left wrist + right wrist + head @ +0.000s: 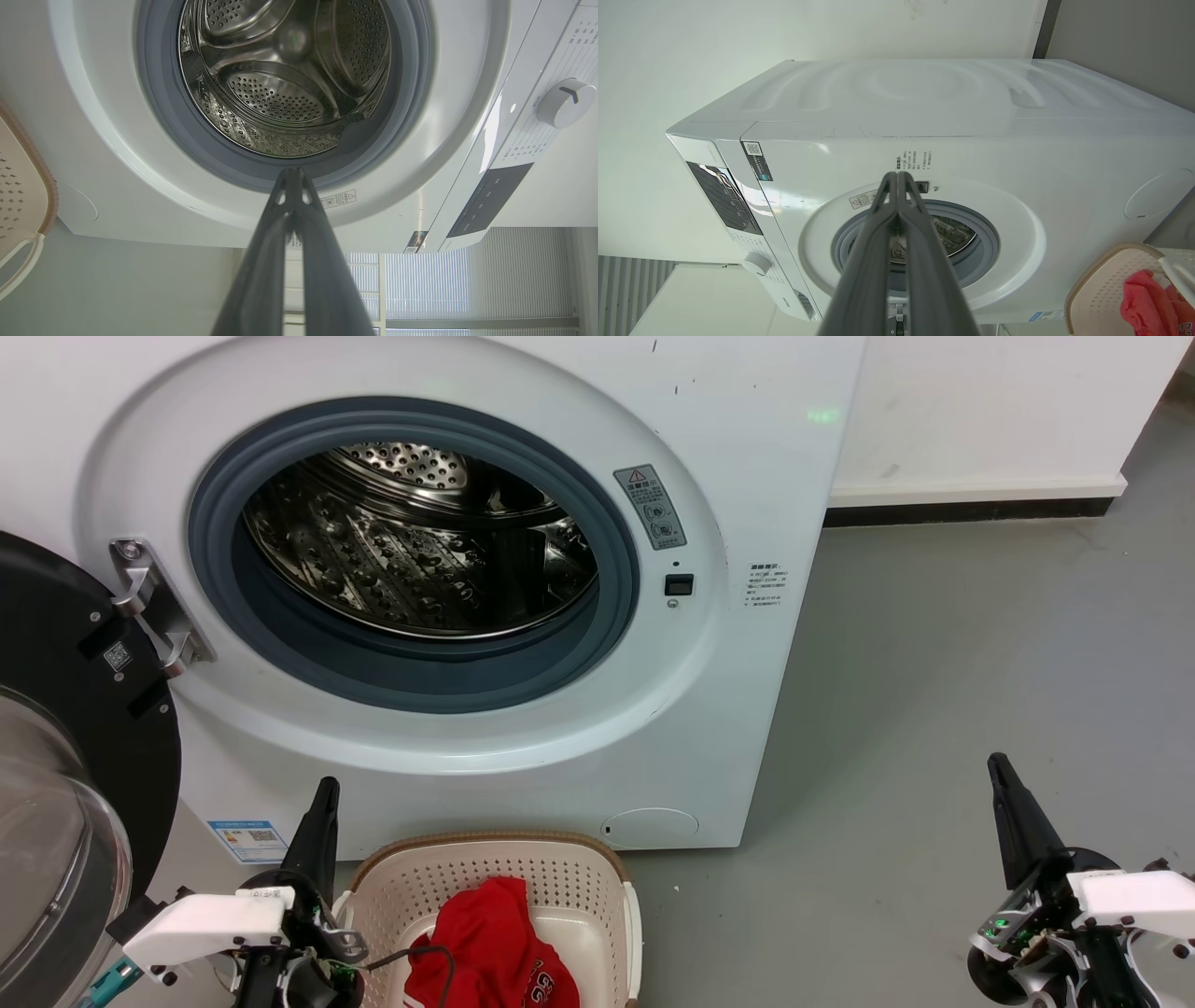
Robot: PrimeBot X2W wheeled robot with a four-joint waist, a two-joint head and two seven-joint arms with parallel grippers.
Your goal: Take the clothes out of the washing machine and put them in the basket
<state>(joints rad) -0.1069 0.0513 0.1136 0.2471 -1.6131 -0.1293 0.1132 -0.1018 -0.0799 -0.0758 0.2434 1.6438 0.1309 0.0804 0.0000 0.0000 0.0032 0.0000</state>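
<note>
1. Evidently, the red clothes [490, 943] are heaped in the basket [485, 843], which is set just before the washing machine [747, 476] for short transfers.
2. The left gripper [326, 789] and right gripper [999, 767] are held pressed together and empty, likely since no garment is seen in the drum [420, 551].

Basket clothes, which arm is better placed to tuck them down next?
Probably left: the left gripper stands beside the basket, while the right gripper is far off over the floor.

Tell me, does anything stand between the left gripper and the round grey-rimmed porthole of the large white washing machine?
Nothing visible does. The left gripper, shut, points at the open porthole; the black-framed glass door is swung aside to the left, and the cream plastic basket holding red clothes sits lower, beside the gripper.
</note>
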